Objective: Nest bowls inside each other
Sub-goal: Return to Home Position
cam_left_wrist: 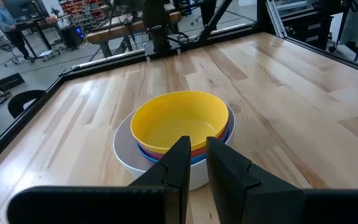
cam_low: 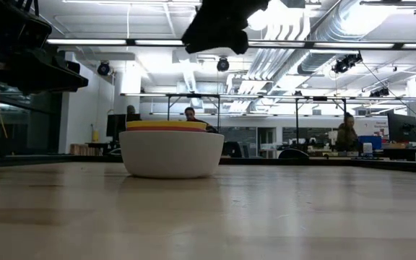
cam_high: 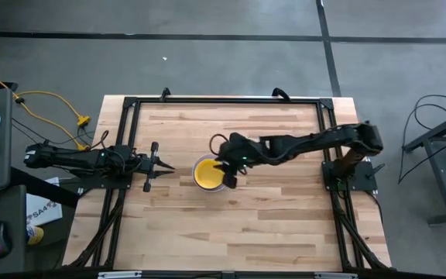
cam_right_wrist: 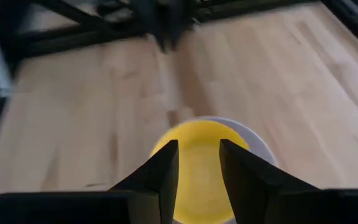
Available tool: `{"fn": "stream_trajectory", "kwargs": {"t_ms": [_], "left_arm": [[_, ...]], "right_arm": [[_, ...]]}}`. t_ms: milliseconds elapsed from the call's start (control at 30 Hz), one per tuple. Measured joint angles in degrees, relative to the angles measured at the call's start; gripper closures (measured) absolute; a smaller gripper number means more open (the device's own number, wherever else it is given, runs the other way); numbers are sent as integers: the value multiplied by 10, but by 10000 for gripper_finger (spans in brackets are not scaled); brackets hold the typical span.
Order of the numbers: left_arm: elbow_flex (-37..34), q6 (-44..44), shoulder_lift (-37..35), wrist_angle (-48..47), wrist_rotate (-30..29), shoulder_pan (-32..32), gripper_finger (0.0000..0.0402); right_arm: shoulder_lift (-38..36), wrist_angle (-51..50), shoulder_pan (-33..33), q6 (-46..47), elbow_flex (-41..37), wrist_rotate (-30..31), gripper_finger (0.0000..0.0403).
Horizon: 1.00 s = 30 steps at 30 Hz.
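Bowls [cam_high: 206, 174] nested at table [cam_high: 285, 225] centre; right tool [cam_high: 228, 181] above, parted, empty; left tool [cam_high: 167, 167] barely parted, empty.

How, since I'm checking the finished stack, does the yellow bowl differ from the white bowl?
The yellow bowl is smaller; the white bowl is wider. The yellow bowl sits innermost on top; the white bowl is outermost, resting on the table. Both are round, upright and nested together. The right gripper hovers open above them; the left gripper waits beside them.
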Motion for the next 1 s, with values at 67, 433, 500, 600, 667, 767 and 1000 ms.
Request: {"fn": "stream_trajectory", "kwargs": {"t_ms": [67, 433, 500, 600, 667, 767, 1000], "left_arm": [[0, 0, 0, 0, 0, 0, 350], [0, 0, 0, 0, 0, 0, 350], [0, 0, 0, 0, 1, 0, 350], [0, 0, 0, 0, 0, 0, 350], [0, 0, 0, 0, 0, 0, 350], [0, 0, 0, 0, 0, 0, 350], [0, 0, 0, 0, 0, 0, 350]], "right_arm": [[-21, 49, 0, -15, -41, -24, 293], [-111, 71, 9, -38, -148, -43, 293], [-129, 104, 12, -38, -169, -41, 293], [-157, 115, 19, -31, -217, -39, 293], [-174, 152, 23, -30, -248, -40, 293], [-209, 180, 33, -21, -297, -41, 293], [-279, 215, 55, -18, -384, -39, 293]]}}
